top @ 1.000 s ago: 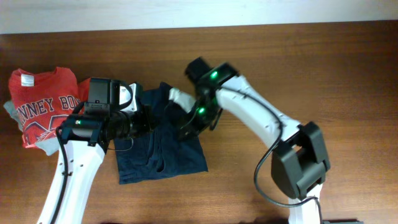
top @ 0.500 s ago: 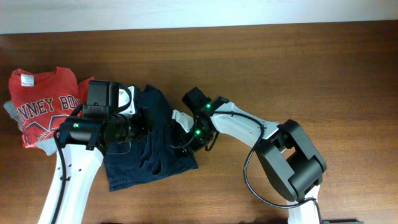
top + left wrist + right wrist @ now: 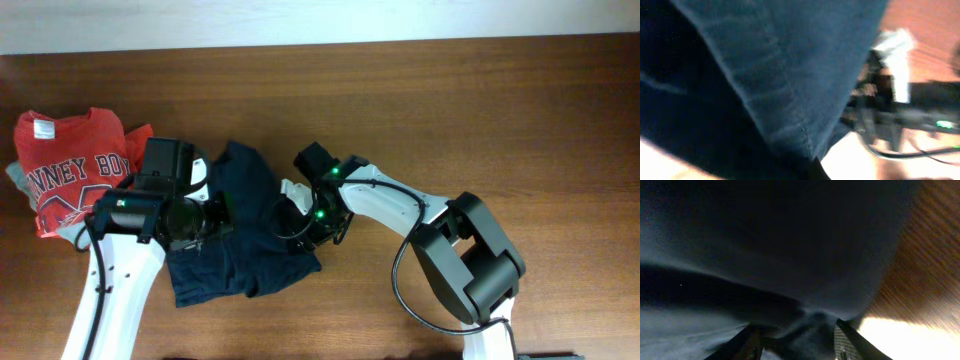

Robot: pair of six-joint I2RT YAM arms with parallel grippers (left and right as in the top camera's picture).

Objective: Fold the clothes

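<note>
Navy fabric, soft, is bunched between the two fingers of the right pincer (image 3: 797,330), which stand either side of a raised fold at a middling gap, not gripping it. Left pincer (image 3: 222,212): closed on the left part of the same cloth, holding it raised above the table. Its wrist view is filled by a stitched sheet of that cloth hanging close before the lens. Clothes (image 3: 250,265): one dark blue garment, rumpled, lying between and below the two pincers. Its upper edge rises to a peak between them, and its right corner sits just under the right pincer. Black cable (image 3: 397,275): loops from the right arm, to the right of its pincer. Table (image 3: 450,100): brown wood, grain running side to side, stretching right of the right pincer and beyond both. Red T-shirt (image 3: 70,170): white lettering, lying flat to the left of the left pincer, past its wrist, at the table's left end. Grey garment (image 3: 60,238): an edge shows from beneath the red one. Wall (image 3: 300,20): pale strip along the table's far edge.
</note>
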